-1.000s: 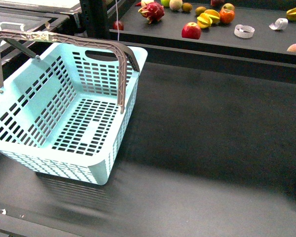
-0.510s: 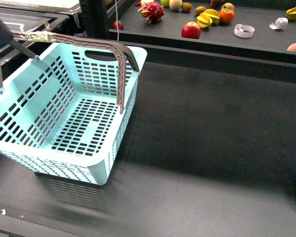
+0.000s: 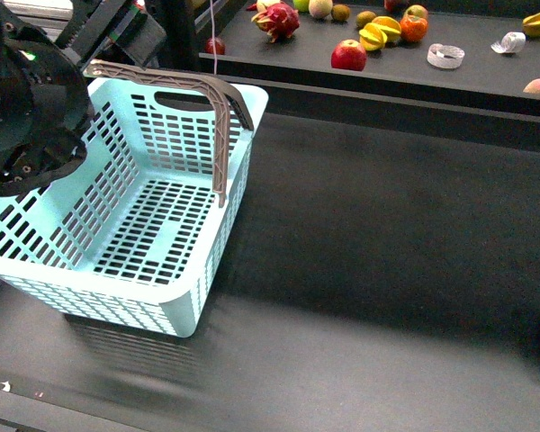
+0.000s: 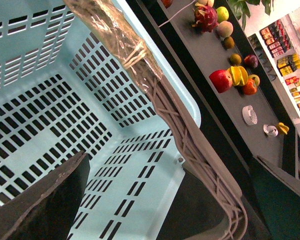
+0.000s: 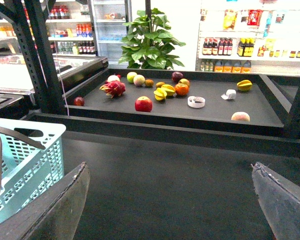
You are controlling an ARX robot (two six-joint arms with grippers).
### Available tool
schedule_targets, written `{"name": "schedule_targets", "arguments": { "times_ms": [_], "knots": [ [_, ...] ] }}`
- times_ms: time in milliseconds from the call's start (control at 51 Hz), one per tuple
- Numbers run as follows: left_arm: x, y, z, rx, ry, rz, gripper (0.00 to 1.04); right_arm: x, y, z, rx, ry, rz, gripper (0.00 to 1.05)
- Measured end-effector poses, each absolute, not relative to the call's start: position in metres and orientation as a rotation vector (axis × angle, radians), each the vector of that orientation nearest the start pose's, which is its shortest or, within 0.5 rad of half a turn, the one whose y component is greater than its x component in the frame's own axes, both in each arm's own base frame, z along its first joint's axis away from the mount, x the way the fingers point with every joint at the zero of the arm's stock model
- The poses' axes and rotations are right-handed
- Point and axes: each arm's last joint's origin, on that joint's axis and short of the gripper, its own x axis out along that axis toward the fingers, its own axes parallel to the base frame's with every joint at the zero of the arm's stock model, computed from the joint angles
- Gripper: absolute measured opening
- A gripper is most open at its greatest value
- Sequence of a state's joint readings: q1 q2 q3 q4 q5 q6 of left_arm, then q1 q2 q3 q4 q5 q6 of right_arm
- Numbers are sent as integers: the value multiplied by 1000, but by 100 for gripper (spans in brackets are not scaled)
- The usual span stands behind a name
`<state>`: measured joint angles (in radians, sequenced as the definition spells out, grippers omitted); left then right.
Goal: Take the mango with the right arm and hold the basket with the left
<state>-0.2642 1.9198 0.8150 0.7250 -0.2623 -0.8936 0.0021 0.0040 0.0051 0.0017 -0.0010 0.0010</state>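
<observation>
Evidently the hold on the basket [image 3: 162, 306] is the step in hand: the left gripper [image 4: 169, 157] hangs with its jaws spread wide, and the ribbed handle [image 4: 187, 142] passes between them, gripped by nothing yet. To do it well, I would lower the gripper square to the handle until the bar sits deep between the fingers, then close firmly so the basket cannot swing. The right gripper [image 5: 170, 165] is likewise wide and empty, well short of the fruit shelf [image 5: 215, 112]. The mango [image 3: 389, 26], seemingly the yellow-orange oval beside a star fruit [image 3: 373, 40], lies there, well apart from the basket
</observation>
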Motion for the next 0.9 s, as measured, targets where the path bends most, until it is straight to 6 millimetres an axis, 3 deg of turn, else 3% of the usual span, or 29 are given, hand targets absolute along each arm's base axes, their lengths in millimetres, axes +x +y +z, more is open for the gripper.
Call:
{"name": "schedule_targets", "arguments": {
  "times_ms": [216, 412, 843, 902],
  "knots": [
    [383, -84, 115, -821, 358, 186, 99, 98, 0, 165, 1, -3, 3, 97],
    [415, -68, 111, -856, 346, 222, 99, 98, 0, 165, 1, -3, 3, 97],
    [449, -41, 111, -876, 324, 275, 99, 98, 0, 165, 1, -3, 3, 97],
    [452, -41, 111, -875, 327, 278, 91, 98, 0, 165, 1, -3, 3, 97]
  ]
}}
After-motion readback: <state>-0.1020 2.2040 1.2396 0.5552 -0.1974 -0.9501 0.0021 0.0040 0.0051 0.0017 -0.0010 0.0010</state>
